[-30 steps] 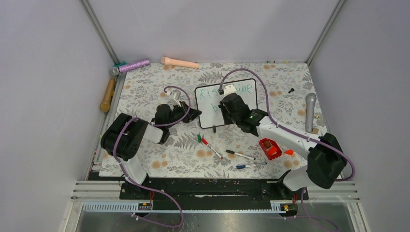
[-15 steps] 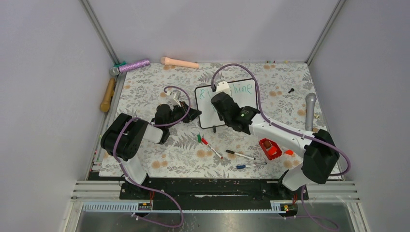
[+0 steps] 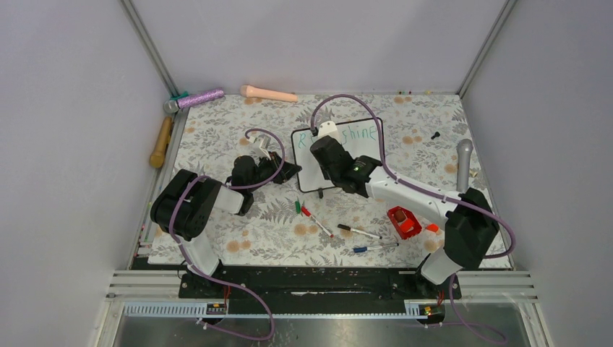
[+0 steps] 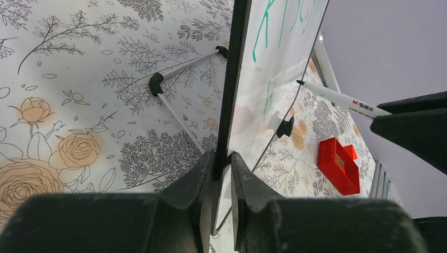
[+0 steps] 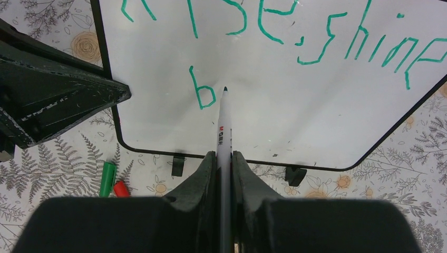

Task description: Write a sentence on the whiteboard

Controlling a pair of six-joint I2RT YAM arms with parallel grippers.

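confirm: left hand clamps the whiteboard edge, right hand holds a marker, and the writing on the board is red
Not red: the writing is green, as the right wrist view shows. The left hand does clamp the whiteboard edge and the right hand holds a marker.

light is bright, soft and even in all three views, leaving only faint shadows on the floral mat [image 3: 238, 217]. the whiteboard [image 4: 274, 52] carries a pale glossy reflection in the left wrist view. the near fingers [image 5: 197, 184] sit dark and blurred at the bottom of both wrist views, the scene beyond them sharp.
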